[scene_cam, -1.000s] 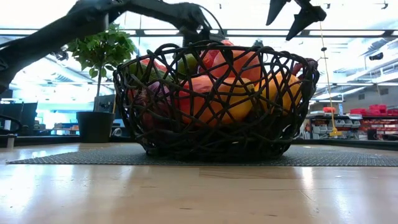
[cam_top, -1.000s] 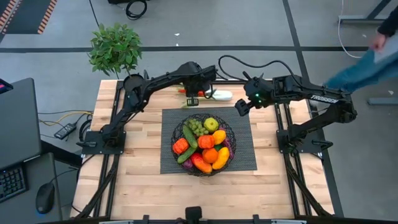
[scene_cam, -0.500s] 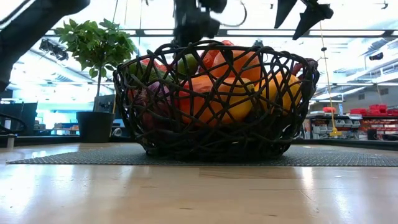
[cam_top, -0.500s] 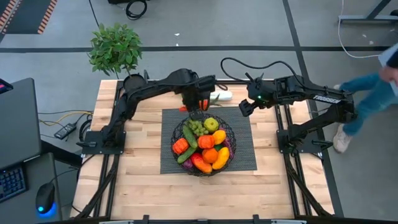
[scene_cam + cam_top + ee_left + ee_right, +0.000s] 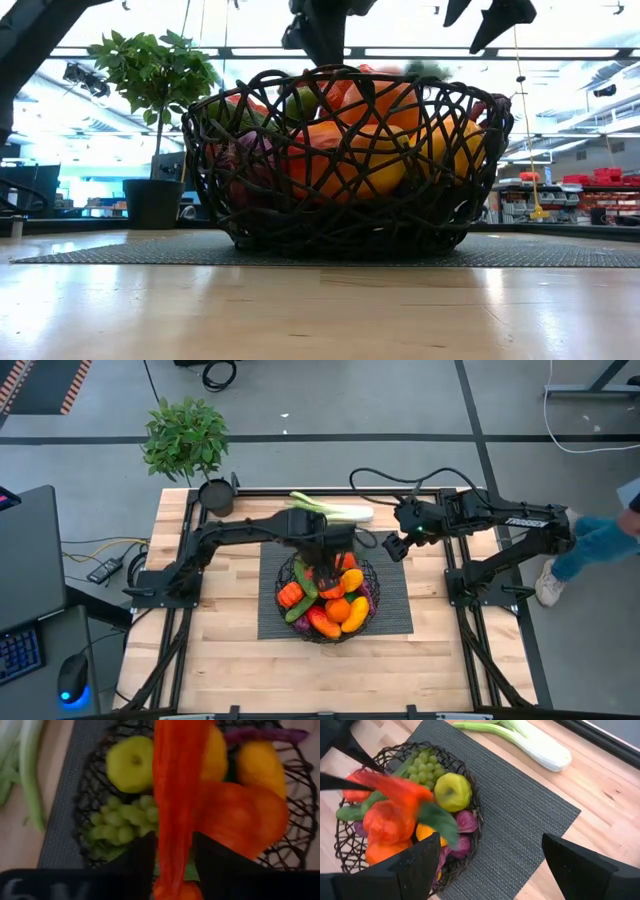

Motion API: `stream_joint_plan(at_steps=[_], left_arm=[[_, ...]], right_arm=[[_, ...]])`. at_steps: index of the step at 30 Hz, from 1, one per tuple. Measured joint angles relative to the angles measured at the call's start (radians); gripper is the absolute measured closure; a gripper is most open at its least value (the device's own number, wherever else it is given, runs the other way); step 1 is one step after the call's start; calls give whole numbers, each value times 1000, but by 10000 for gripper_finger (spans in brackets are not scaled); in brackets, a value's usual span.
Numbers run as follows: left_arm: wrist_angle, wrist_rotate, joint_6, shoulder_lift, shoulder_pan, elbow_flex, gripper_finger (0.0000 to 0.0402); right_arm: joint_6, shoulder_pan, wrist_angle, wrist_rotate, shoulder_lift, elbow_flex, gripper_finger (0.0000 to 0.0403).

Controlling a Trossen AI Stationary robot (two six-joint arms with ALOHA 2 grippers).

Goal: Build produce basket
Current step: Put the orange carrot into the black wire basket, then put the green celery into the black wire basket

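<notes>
The black wire basket (image 5: pixel 328 595) stands on a grey mat (image 5: pixel 390 605) and holds grapes (image 5: pixel 122 817), a yellow-green fruit (image 5: pixel 131 762), orange, red and yellow pieces and a cucumber. My left gripper (image 5: pixel 325 560) hovers over the basket's far half, shut on a long orange-red vegetable (image 5: pixel 175 785) with a green end (image 5: pixel 437 822). My right gripper (image 5: pixel 393 547) is open and empty, above the mat just right of the basket. A white-green leek (image 5: pixel 335 511) lies on the table beyond the mat. My left gripper pinches the long orange-red vegetable by its orange body (image 5: pixel 172 845) between its two fingers (image 5: pixel 142 855). The fingers come from above, pointing down over the basket. The vegetable is lifted clear, above the produce, with its green end toward the table's right.
A potted plant (image 5: pixel 185 440) stands at the table's far left corner. A person's legs (image 5: pixel 600 540) show on the floor to the table's right. Bare wood lies left, right and in front of the mat.
My left gripper has gone from beside the leek toward the table's near edge and now hangs over the basket, carrying the orange-red vegetable with it. The leek, partly hidden by the arm before, now shows whole. My right gripper has drifted a little toward the near edge.
</notes>
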Motion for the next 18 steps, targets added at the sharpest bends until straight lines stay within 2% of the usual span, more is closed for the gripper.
stream_joint_plan(at_steps=[5,10,13,18], left_arm=[[0,0,-6,0,-36,0,193],[-4,-1,-2,-7,-22,-1,130],[-32,3,-20,-26,-9,-1,113],[-54,-9,-56,-70,17,0,112]], right_arm=[[51,54,-26,14,0,0,53],[117,126,-85,13,0,0,53],[147,164,-94,90,0,0,53],[167,178,-62,259,4,0,53]])
